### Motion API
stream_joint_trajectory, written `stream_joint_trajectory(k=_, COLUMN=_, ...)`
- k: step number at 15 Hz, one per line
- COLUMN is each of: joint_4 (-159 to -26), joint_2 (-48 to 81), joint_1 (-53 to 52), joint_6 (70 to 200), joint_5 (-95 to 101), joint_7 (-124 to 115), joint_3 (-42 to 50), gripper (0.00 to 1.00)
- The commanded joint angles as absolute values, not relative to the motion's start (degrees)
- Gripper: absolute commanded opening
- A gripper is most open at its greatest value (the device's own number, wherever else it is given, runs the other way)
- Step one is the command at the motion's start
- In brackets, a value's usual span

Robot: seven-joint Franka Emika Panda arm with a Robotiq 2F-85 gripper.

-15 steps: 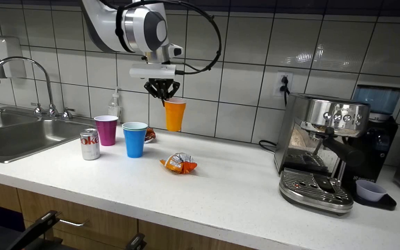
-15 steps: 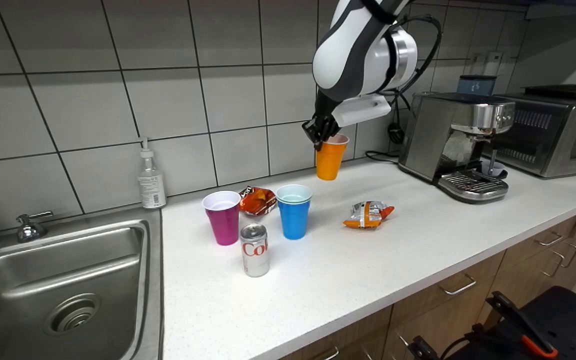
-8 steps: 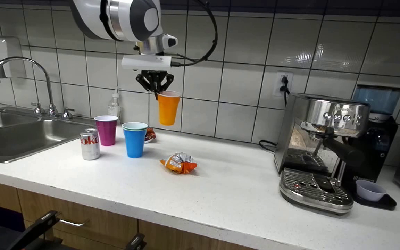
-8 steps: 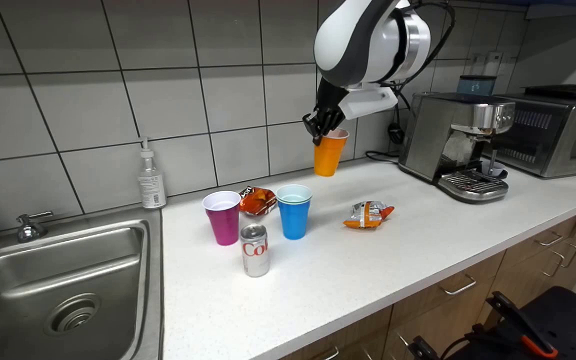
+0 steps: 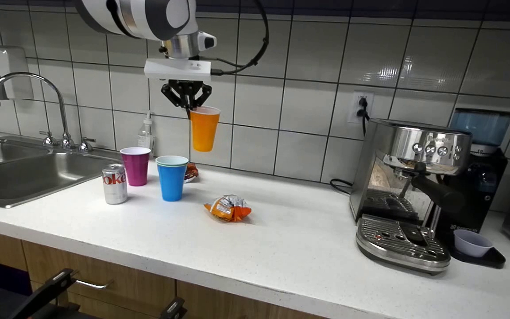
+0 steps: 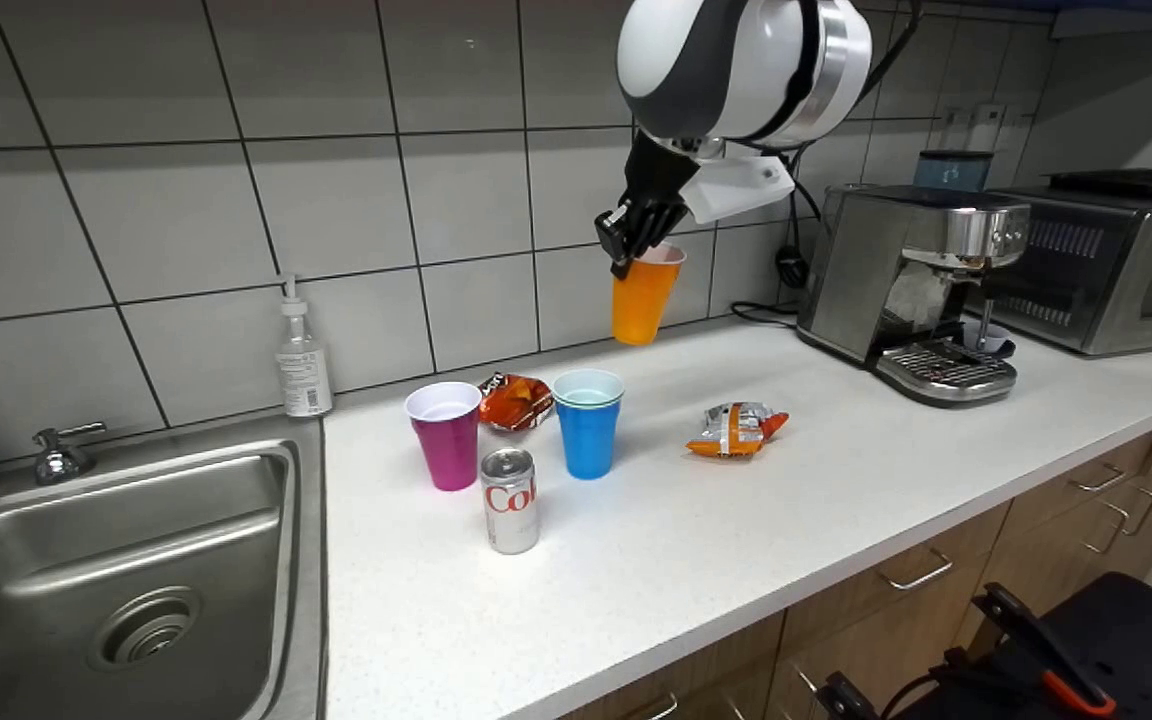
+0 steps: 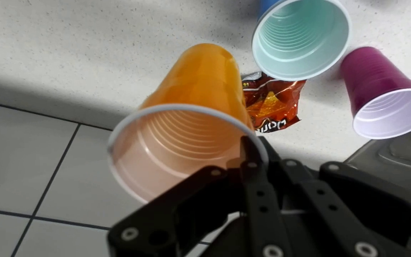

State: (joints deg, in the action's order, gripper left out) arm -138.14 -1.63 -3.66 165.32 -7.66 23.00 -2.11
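My gripper (image 5: 190,114) is shut on the rim of an orange cup (image 5: 205,131), one finger inside the wall and one outside, as the wrist view shows with the cup (image 7: 205,78) mouth toward the camera. The cup hangs above the counter, mouth up and slightly tilted. Below it in the wrist view are a blue cup with a mint cup (image 7: 300,35) nested in it, a red chip bag (image 7: 275,101) and a magenta cup (image 7: 373,75). A silver Coke can (image 6: 510,510) stands near the magenta cup. An orange snack bag (image 6: 734,430) lies right of the blue cup (image 6: 588,440).
A steel sink (image 5: 60,177) adjoins the counter (image 5: 281,248) on the left. At the right stand an espresso machine (image 5: 414,186) and a microwave (image 6: 1116,260). A soap bottle (image 6: 303,365) is against the tiled wall (image 6: 476,200), well to the left of the held cup.
The gripper has risen with the orange cup and shifted left in both exterior views, much less so in one of them. The cups, can and bags on the counter have stayed put.
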Motion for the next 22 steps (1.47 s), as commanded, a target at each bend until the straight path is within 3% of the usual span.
stream_joint_trajectory(k=1, joint_4=-139.8, joint_2=-4.2, joint_1=-4.7, joint_6=164.3, joint_5=-9.7, joint_7=26.6, joint_3=-2.5, gripper=0.01)
stream_joint_trajectory(k=22, joint_4=-138.5, joint_2=-4.4, joint_1=-10.4, joint_6=158.6, joint_5=-11.4, joint_7=31.7, joint_3=-2.4, gripper=0.01)
